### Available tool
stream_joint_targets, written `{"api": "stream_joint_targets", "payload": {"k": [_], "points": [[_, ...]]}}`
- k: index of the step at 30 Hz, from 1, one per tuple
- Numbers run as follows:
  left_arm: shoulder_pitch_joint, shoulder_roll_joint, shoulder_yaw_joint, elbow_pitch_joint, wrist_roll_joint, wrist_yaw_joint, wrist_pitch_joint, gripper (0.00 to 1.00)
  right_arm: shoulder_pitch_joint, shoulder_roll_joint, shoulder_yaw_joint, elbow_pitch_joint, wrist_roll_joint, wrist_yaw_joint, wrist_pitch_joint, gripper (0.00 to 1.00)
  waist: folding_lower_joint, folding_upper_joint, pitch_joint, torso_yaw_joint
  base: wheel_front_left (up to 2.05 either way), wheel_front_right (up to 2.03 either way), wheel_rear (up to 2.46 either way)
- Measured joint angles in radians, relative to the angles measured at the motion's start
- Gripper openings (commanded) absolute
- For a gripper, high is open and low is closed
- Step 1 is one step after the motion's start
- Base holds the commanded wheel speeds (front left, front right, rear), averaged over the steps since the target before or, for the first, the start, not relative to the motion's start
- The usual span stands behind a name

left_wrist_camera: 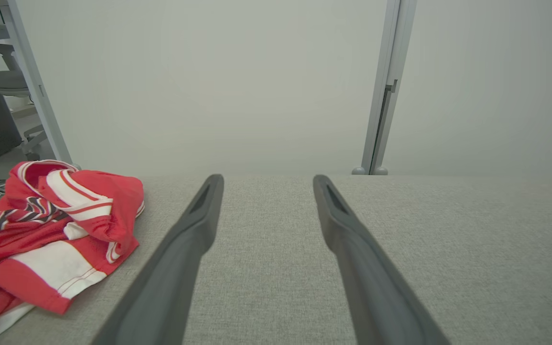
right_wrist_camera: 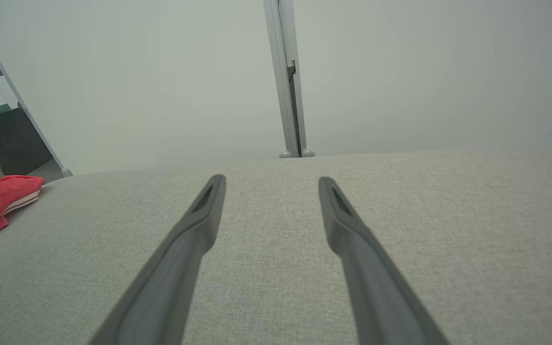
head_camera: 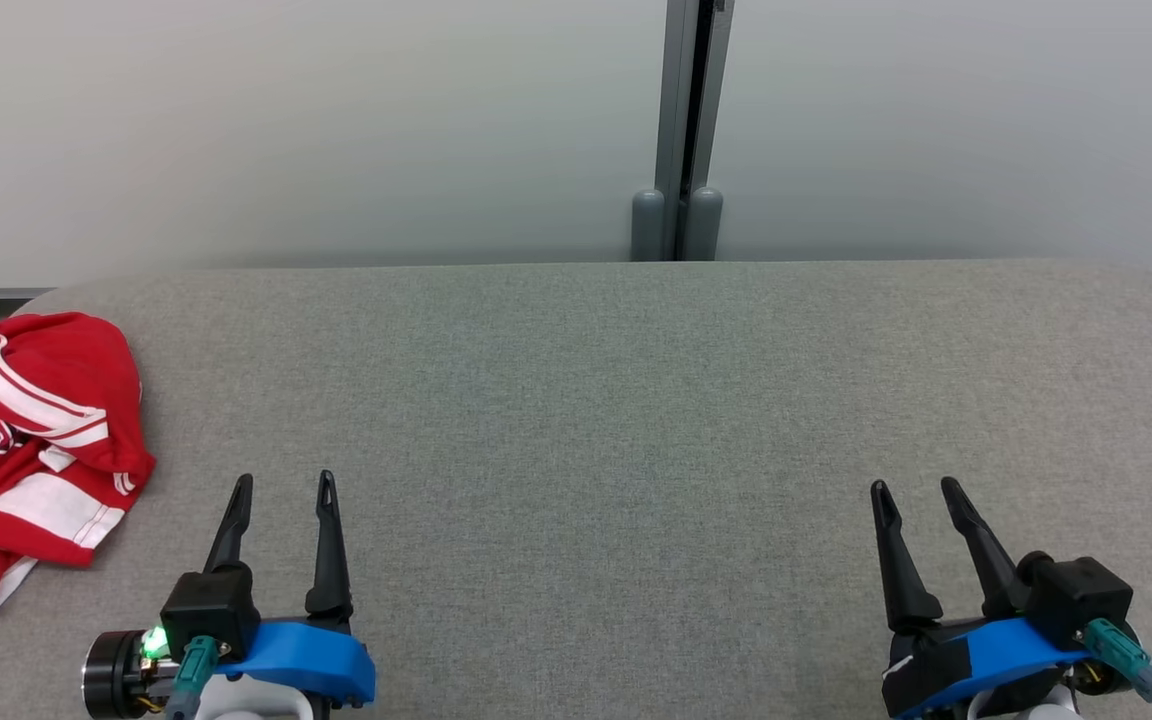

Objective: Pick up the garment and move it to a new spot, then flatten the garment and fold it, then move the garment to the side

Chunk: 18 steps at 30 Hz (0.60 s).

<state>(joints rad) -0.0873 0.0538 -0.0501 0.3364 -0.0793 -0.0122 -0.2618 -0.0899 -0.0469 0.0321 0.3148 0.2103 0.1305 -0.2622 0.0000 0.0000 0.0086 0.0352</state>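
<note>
Lying on counter [head_camera: 586, 400]: red jersey [head_camera: 31, 450] with white stripes and a dark crest, crumpled in a heap at the left edge, nearer the far left corner than the near one. Part of it runs off the left side of the head view.
left claw [head_camera: 285, 480]: wide open, nothing between its fingers. It is over the near edge of the counter, toward the left corner, with its fingers pointing at the far edge. The jersey is just beside it on its left, not touching.
right claw [head_camera: 914, 486]: wide open too, holding nothing. It is over the near edge toward the right corner, fingers pointing at the far edge, well apart from the jersey.
counter top: grey woven cloth, rounded far corners.
behind counter: pale wall panels [head_camera: 336, 120], with a grey upright post [head_camera: 678, 130] meeting the far edge near its middle.
left wrist view: grey desk leg [left_wrist_camera: 41, 96] and a chair seat [left_wrist_camera: 5, 81] beyond the jersey, past the counter's left edge.
</note>
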Motion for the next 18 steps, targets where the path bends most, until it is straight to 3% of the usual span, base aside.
{"api": "stream_joint_targets", "payload": {"k": [18], "points": [[-0.002, -0.002, 0.003, 0.007, 0.000, 0.000, 0.000, 1.00, -0.001, 0.000, 0.005, 0.008, 0.000, 0.000, 0.000, 1.00, 0.0000, 0.0000, -0.001, 0.005, 0.00, 0.00, 0.00]]}}
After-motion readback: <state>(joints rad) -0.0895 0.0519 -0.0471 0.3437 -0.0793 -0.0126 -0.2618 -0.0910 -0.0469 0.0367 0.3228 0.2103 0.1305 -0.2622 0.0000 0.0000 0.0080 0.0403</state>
